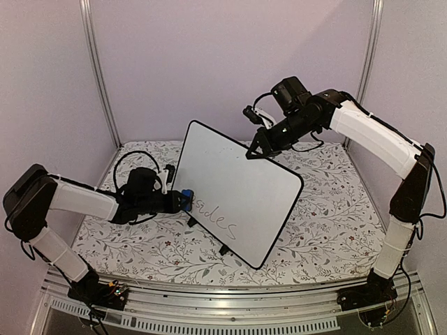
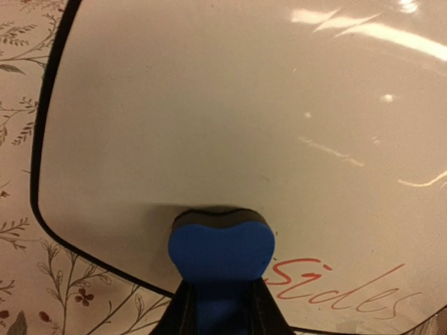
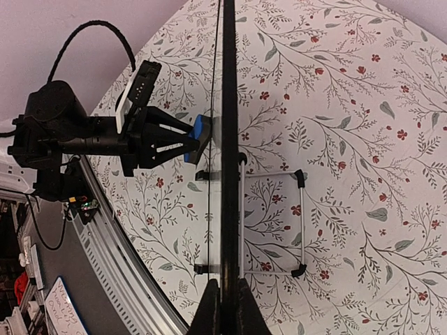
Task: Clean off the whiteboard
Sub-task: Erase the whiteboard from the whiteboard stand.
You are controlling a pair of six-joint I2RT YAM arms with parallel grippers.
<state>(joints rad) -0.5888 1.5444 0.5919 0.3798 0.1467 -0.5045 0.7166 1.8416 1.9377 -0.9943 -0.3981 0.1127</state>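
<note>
The whiteboard (image 1: 241,185) stands upright and tilted on the flowered cloth, with the handwritten word "sides" (image 1: 218,218) low on its face. My left gripper (image 1: 178,201) is shut on a blue eraser block (image 1: 187,199), whose dark felt side presses on the board's lower left. In the left wrist view the eraser (image 2: 221,248) sits just left of the reddish writing (image 2: 335,283). My right gripper (image 1: 255,149) is shut on the board's top edge. Its wrist view shows the board edge-on (image 3: 229,139) running between the fingers (image 3: 211,310).
A wire stand (image 3: 299,223) props the board from behind, and small black feet (image 3: 202,174) stick out in front. A flowered cloth (image 1: 328,209) covers the table. A metal rail (image 1: 230,307) runs along the near edge, and upright frame posts (image 1: 98,70) stand at the back corners.
</note>
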